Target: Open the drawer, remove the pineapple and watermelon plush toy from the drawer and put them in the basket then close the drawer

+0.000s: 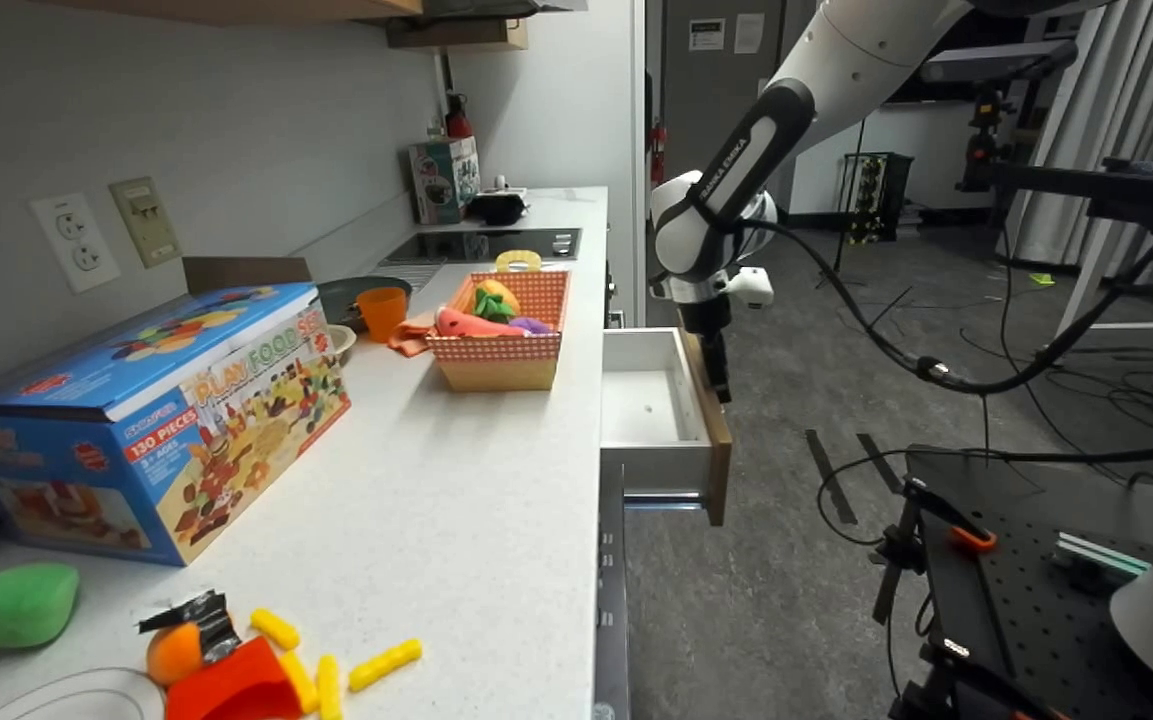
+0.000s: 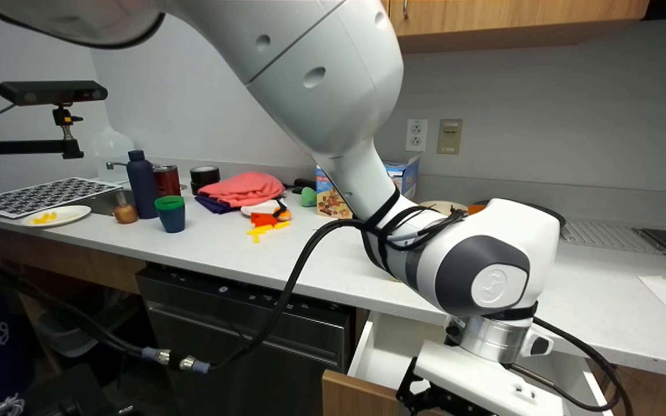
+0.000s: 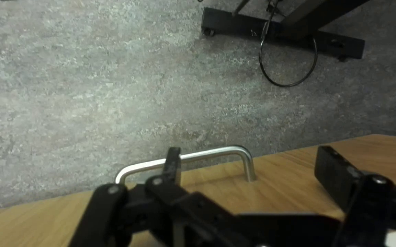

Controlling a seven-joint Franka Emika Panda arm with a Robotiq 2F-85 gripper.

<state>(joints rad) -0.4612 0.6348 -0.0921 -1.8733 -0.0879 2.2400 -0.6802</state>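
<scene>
The drawer [image 1: 648, 400] is pulled open below the counter, with a wood front and white inside; only a small speck shows on its bottom. It also shows in an exterior view [image 2: 387, 352], partly behind the arm. Its silver handle [image 3: 211, 153] is on the front. My gripper [image 3: 249, 161] is open and points down at the drawer front, fingers spread, one finger overlapping the handle in the wrist view. The basket [image 1: 496, 372] stands on the counter. In it lie an orange-yellow plush with green leaves [image 1: 496, 302], perhaps the pineapple, a pink-red plush [image 1: 474, 324], perhaps the watermelon, and a purple toy [image 1: 532, 325].
A large blue play food box [image 1: 136, 420] stands against the wall. An orange cup [image 1: 382, 312] is beside the basket. Yellow sticks [image 1: 386, 665] and a red toy [image 1: 236, 685] lie on the counter. A dishwasher [image 2: 246, 335] is beside the drawer.
</scene>
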